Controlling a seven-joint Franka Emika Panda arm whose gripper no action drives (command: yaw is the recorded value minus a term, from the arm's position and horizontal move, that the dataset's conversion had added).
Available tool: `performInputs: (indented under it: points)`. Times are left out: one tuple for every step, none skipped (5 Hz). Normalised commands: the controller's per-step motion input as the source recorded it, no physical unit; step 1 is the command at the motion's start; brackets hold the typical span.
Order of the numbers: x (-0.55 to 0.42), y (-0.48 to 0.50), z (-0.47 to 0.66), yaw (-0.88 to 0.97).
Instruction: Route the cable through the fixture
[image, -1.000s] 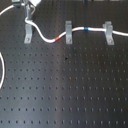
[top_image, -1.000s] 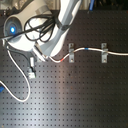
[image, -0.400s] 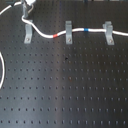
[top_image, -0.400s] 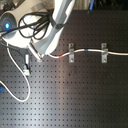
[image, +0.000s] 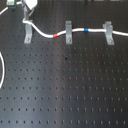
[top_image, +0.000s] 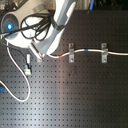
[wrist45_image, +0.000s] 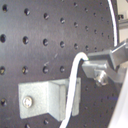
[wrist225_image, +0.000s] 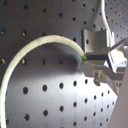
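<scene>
The white cable (image: 50, 36) comes in from the first exterior view's right and passes the right and middle clips. Its blue band (image: 89, 30) lies between those two clips, and its red band (image: 60, 35) sits just left of the middle one. The fixture (image: 27, 32), the leftmost grey clip, stands under my gripper (image: 30, 6). The gripper is shut on the cable just above this clip's hooked top. In the first wrist view the cable (wrist45_image: 74, 87) crosses the fixture (wrist45_image: 42, 97) close below the fingers (wrist45_image: 102, 62). Whether it sits in the hook I cannot tell.
The middle clip (image: 68, 32) and right clip (image: 107, 31) stand on the black perforated board (image: 65, 90). Slack cable loops at the board's left side (top_image: 20, 95). Black leads and a blue-lit device (top_image: 10, 22) lie at the second exterior view's top left.
The gripper has shifted a little upward in the second exterior view with the cable in it. The cable stretch left of the middle clip moved along.
</scene>
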Motion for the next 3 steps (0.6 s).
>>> performInputs:
  points:
    - [0.263, 0.255, 0.18, 0.13]
    - [0.323, 0.305, 0.21, 0.14]
    - [0.12, 0.029, 0.0, 0.01]
